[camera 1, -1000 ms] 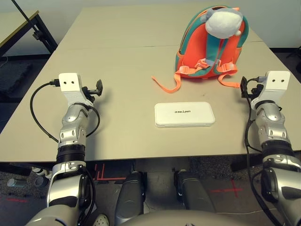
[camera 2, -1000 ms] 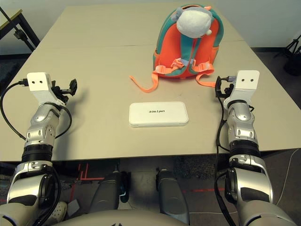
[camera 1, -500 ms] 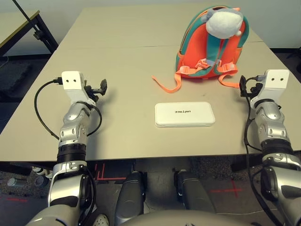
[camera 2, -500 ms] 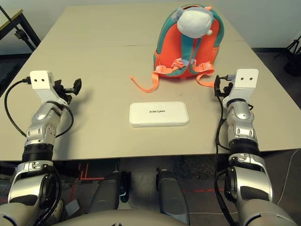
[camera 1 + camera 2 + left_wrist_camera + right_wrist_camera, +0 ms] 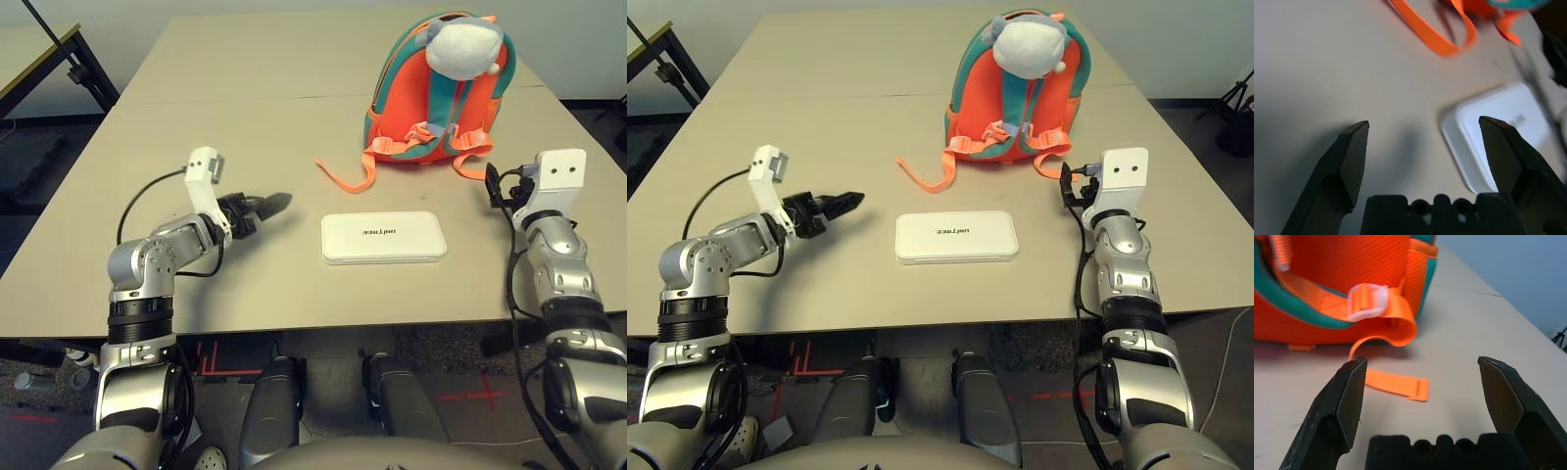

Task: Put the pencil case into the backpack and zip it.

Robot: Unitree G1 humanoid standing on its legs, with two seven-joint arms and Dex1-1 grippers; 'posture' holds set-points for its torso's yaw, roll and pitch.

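- The pencil case [image 5: 383, 237] lay flat on the desk [image 5: 245, 117], in front of the backpack [image 5: 438, 88].
- The left hand [image 5: 272, 204] pointed at the case, fingers apart, holding nothing.
- The right hand [image 5: 1422, 396] stood spread by a strap [image 5: 1396, 383].

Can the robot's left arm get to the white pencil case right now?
Probably yes. The left gripper is open and points at the pencil case, with only bare table between them. The backpack and its loose orange strap lie farther back, out of the way.
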